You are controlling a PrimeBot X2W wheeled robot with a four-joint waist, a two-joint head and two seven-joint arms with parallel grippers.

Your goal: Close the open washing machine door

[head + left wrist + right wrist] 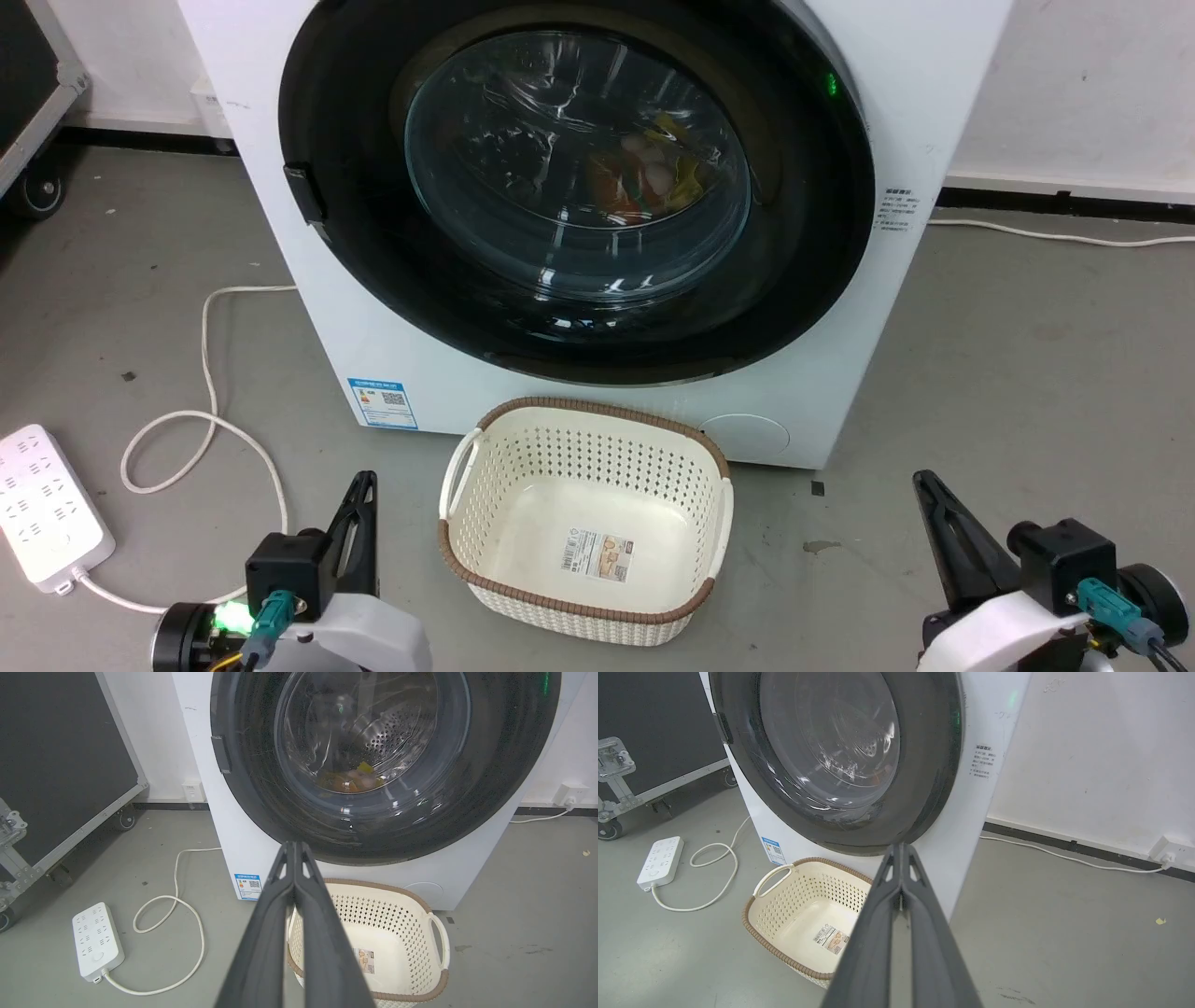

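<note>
The washing machine door is seen lying flush against the front of the white washing machine. Its wide glossy black rim is wrapped around a bulging clear glass centre, through which coloured laundry is glimpsed. A cream basket is set just before it. The left gripper and right gripper are held with fingers pressed together on nothing, apart from the door.

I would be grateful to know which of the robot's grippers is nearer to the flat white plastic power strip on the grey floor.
Left. The left gripper sits just right of the white power strip; the right gripper lies to the right of the cream perforated plastic basket.
</note>
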